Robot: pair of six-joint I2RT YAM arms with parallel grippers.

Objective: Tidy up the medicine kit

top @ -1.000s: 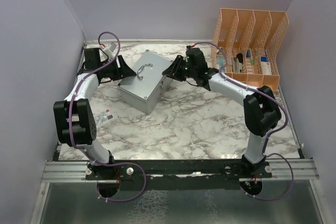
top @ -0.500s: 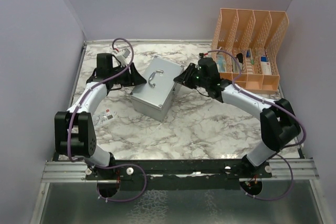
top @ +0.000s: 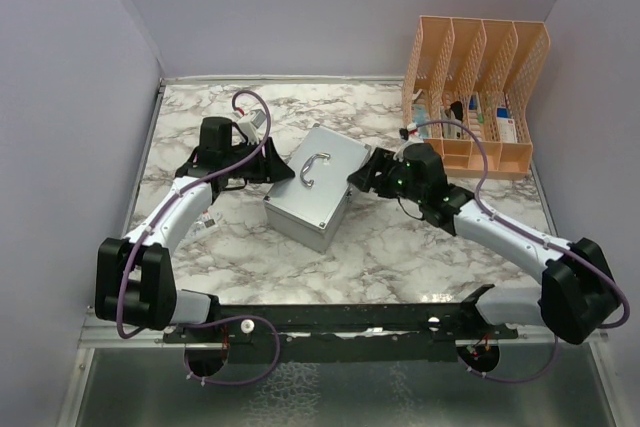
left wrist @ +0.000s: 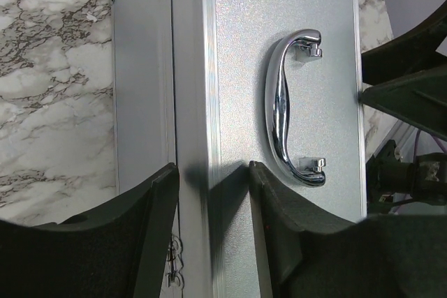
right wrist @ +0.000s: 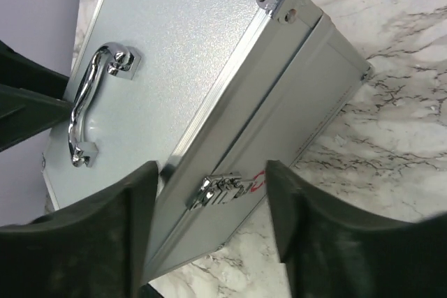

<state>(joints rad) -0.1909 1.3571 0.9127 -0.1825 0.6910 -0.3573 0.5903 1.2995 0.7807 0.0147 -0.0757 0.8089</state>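
We see the left gripper [left wrist: 213, 167] with its fingers [left wrist: 150, 235] partly apart, one on each side of the long metal edge where the top face of the medicine kit [left wrist: 237, 47] meets its hinged wall. The tips throw shadows on the metal and look to be against the case, but we cannot tell whether they press it, and they clasp nothing. The right gripper [right wrist: 213, 165] has its fingers [right wrist: 328, 242] spread wide and released, with the kit's front wall and its latch [right wrist: 220, 190] showing in the gap. One tip overlaps the lid's rim, and contact there is unclear to us. Both wrist views cut off the kit and the finger bases, and the closed lid hides the inside. Dark shapes at the edges of those views are the opposite arm's fingers. In the top view the contents of the peach desk organizer [top: 480, 57] are too small for us to name. There the kit [top: 330, 202] lies askew near the middle of the marble counter [top: 400, 237], its silver handle [top: 314, 168] on top, and it sits between the two grippers, the left [top: 275, 167] at its left side and the right [top: 362, 175] at its right.
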